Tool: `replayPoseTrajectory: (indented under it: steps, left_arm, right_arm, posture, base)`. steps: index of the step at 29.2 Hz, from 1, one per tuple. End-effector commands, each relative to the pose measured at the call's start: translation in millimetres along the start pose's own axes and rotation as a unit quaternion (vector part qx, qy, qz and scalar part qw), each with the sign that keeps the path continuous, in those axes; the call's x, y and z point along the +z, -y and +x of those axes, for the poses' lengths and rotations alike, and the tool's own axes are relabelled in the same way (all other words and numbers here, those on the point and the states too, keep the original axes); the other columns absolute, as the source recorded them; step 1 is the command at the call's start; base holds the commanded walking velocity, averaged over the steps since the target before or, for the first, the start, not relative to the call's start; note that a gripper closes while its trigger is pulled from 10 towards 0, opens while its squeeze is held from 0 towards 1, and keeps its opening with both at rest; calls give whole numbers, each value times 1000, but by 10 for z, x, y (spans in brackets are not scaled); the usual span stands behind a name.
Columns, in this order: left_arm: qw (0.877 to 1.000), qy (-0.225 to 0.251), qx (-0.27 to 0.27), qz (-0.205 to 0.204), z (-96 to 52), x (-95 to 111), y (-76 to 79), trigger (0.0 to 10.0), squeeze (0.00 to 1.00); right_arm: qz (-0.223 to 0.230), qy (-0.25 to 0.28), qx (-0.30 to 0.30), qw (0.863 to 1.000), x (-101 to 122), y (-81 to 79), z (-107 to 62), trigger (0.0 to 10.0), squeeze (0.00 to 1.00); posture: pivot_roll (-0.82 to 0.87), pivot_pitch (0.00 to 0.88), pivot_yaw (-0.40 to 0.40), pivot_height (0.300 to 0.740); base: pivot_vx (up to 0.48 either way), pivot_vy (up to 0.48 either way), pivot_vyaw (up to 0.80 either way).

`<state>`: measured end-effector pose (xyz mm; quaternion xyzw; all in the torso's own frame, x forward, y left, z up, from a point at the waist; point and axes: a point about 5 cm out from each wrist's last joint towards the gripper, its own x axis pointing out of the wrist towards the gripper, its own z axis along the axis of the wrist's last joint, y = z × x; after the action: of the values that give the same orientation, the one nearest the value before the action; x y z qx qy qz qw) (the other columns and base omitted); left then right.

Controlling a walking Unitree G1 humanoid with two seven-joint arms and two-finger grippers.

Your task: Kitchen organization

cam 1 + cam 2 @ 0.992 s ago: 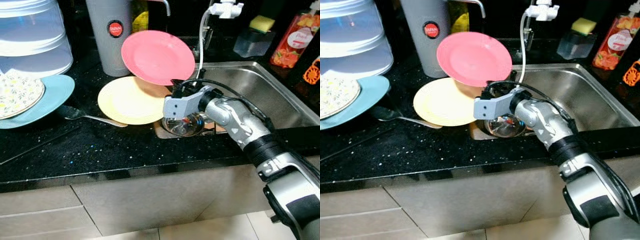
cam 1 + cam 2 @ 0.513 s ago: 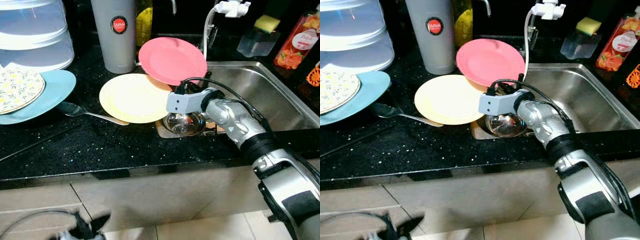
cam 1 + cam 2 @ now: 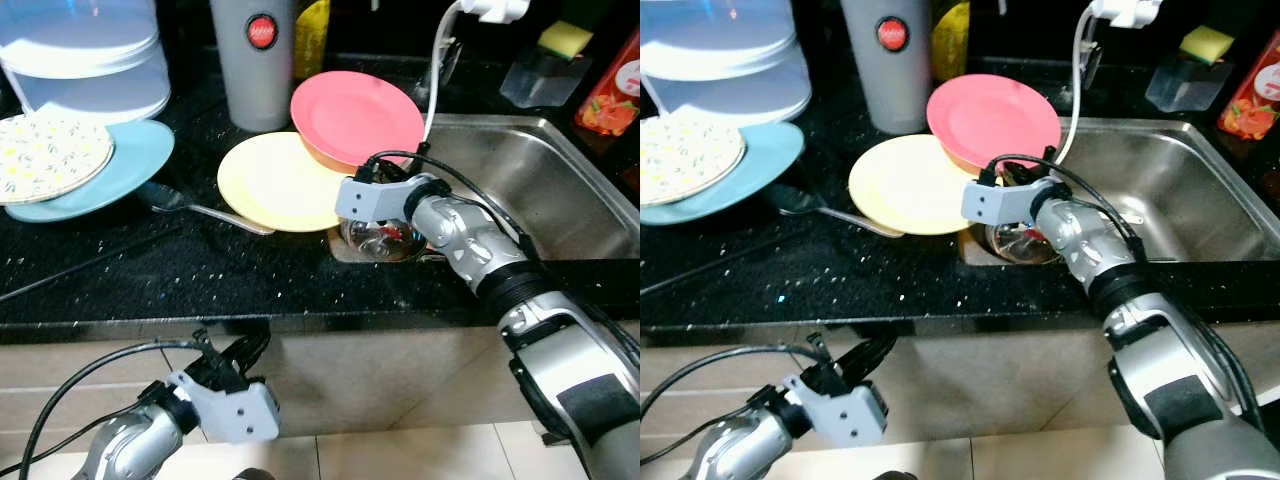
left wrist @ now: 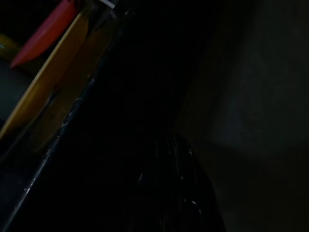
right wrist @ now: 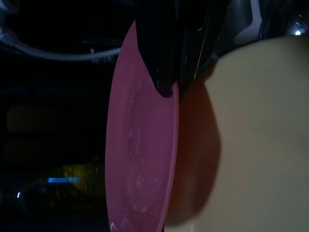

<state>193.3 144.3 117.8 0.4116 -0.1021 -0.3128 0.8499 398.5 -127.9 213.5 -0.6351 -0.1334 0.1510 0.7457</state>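
Clamped on the near rim of the pink plate (image 3: 355, 115), my right gripper (image 5: 170, 83) holds it tilted above the yellow plate (image 3: 278, 182), which it overlaps on the black counter (image 3: 150, 285) beside the sink (image 3: 545, 190). I grip at the edge so the plate can slide flat onto the stack. My left gripper (image 3: 238, 362) is rising below the counter; whether it is parted I cannot tell.
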Motion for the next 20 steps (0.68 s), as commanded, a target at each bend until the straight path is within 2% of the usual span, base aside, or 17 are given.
replayPoseTrajectory:
  steps: [1,3,4,5,6,7,11,14,15,16,17,18,19,20]
  left_arm:
    - [994,90,47,-32,118,344,-178,10000,0]
    - [988,61,-30,-136,81,303,-27,10000,0]
    - [988,61,-30,-136,81,303,-27,10000,0]
    - [981,49,-60,-176,50,275,18,10000,0]
    - [976,42,-77,-197,29,258,40,10000,0]
    - [966,30,-98,-238,2,209,49,10000,0]
    - [961,28,-111,-253,1,203,49,10000,0]
    - [962,39,-103,-249,39,231,2,10000,0]
    - [971,61,-63,-224,146,280,-143,10000,0]
    - [975,71,-43,-207,197,306,-213,10000,0]
    - [975,71,-43,-207,197,306,-213,10000,0]
    - [979,78,-26,-189,240,329,-271,10000,0]
    - [977,105,21,-185,358,440,-475,10000,0]
    - [977,105,21,-185,358,440,-475,10000,0]
  right_arm:
    - [0,-11,-8,1000,-62,39,-6,10000,0]
    - [-2,-12,-12,1000,-76,66,-9,10000,0]
    - [-2,-12,-12,1000,-76,66,-9,10000,0]
    - [-2,-12,-13,1000,-85,77,-13,10000,0]
    - [-2,-13,-14,1000,-91,82,-15,10000,0]
    - [-2,-15,-14,1000,-111,84,-25,10000,0]
    - [-2,-16,-15,1000,-123,81,-31,10000,0]
    - [-2,-17,-14,1000,-128,77,-35,10000,0]
    - [-2,-18,-14,1000,-136,72,-39,10000,0]
    - [-1,-18,-14,1000,-139,71,-40,10000,0]
    - [-1,-18,-14,1000,-139,71,-40,10000,0]
    - [-1,-18,-14,1000,-142,68,-41,10000,0]
    - [2,-20,-11,1000,-148,47,-46,10000,0]
    - [2,-20,-11,1000,-148,47,-46,10000,0]
  posture:
    - [192,30,-104,740]
    - [185,28,-98,740]
    - [185,28,-98,740]
    - [180,28,-97,740]
    - [180,28,-97,740]
    - [174,27,-95,740]
    - [170,26,-93,740]
    - [170,26,-93,740]
    - [161,22,-90,740]
    - [161,22,-90,740]
    - [161,22,-90,740]
    - [162,21,-90,740]
    - [163,17,-91,740]
    - [163,17,-91,740]
  base:
    - [0,0,0]
    - [0,0,0]
    - [0,0,0]
    - [0,0,0]
    - [0,0,0]
    - [0,0,0]
    - [0,0,0]
    - [0,0,0]
    - [0,0,0]
    - [0,0,0]
    - [0,0,0]
    - [0,0,0]
    - [0,0,0]
    - [0,0,0]
